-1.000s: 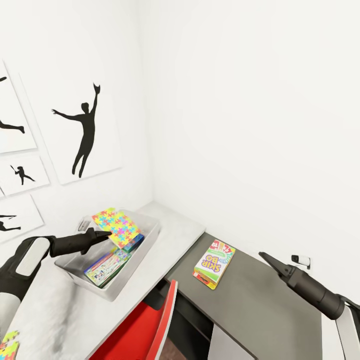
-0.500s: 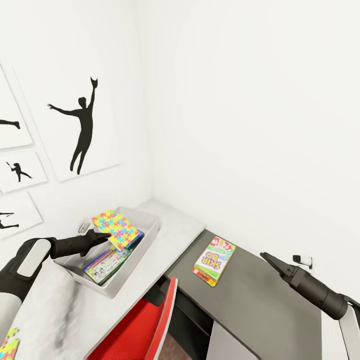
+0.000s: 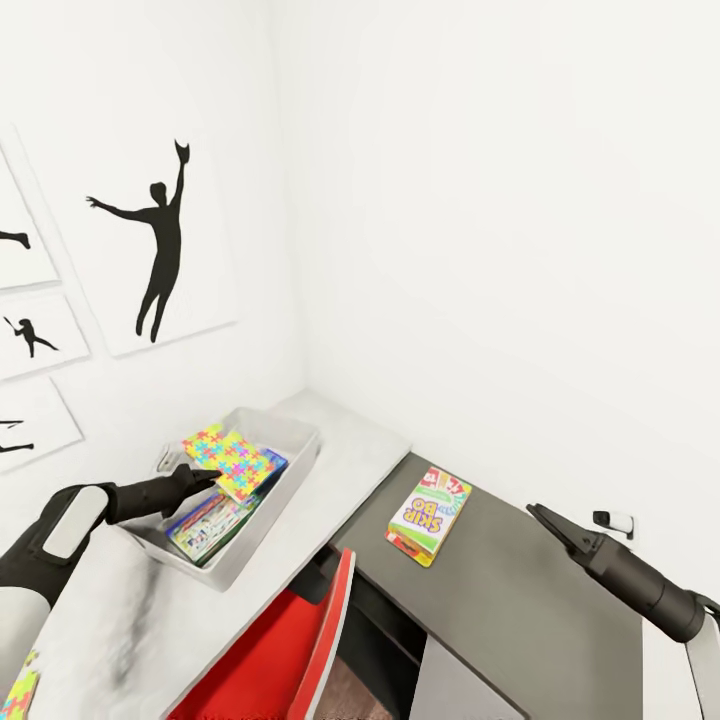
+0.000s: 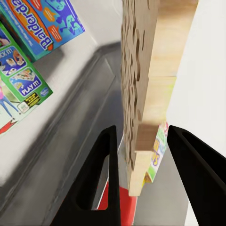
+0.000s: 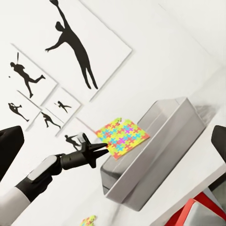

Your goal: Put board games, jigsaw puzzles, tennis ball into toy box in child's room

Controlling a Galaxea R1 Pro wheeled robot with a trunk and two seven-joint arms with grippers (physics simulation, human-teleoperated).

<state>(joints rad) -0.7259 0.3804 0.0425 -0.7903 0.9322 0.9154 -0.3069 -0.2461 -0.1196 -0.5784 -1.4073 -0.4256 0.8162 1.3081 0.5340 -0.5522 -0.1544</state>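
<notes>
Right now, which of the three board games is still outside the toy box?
The white-and-yellow SKIP BO game, lying alone on the dark grey desk section. The other two games already lie inside the toy box.

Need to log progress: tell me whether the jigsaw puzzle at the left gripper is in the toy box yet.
Partly in: the jigsaw puzzle tilts over the toy box, lower edge inside, between the left gripper fingers.

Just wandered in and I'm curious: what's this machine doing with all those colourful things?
It's tidying toys into the grey toy box. Its left gripper holds a jigsaw puzzle over the box, where two board games already lie. The SKIP BO game waits on the dark table section. The right gripper hovers there, holding nothing.
</notes>
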